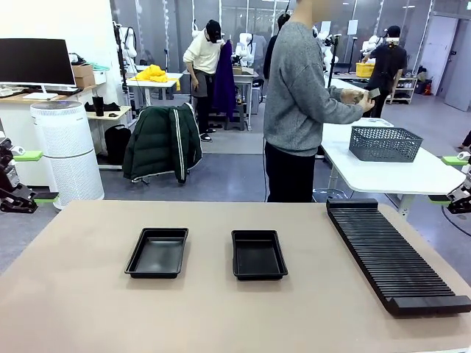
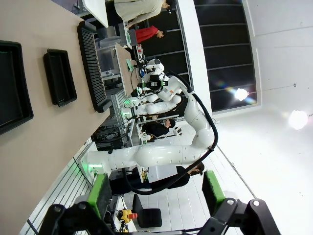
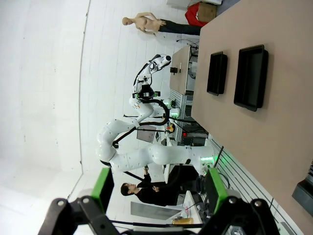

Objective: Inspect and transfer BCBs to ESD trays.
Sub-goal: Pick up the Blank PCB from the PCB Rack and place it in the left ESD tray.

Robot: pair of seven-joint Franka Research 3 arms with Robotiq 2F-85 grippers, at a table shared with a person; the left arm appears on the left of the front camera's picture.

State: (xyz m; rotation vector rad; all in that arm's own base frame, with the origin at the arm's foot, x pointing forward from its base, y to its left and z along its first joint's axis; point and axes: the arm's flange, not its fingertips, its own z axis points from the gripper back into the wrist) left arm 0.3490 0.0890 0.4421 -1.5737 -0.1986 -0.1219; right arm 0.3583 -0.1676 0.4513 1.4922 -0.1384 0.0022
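Observation:
Two black ESD trays sit side by side mid-table, the left tray (image 1: 156,252) (image 2: 12,88) (image 3: 216,72) and the right tray (image 1: 258,254) (image 2: 59,76) (image 3: 251,76), both with bare floors. The BCBs are out of view. My left gripper (image 1: 37,176) (image 2: 156,196) hangs open off the table's left edge, well clear of the trays. At the right edge my right gripper (image 1: 447,179) (image 3: 159,191) is open too, with nothing between its green pads. A person (image 1: 298,103) stands at the far side, turned right, with both hands on something small that I cannot make out.
A long black ribbed rack (image 1: 394,254) (image 2: 93,66) lies along the table's right side. A dark mesh basket (image 1: 385,143) sits on the white table behind, next to the person. Bare tabletop surrounds the trays.

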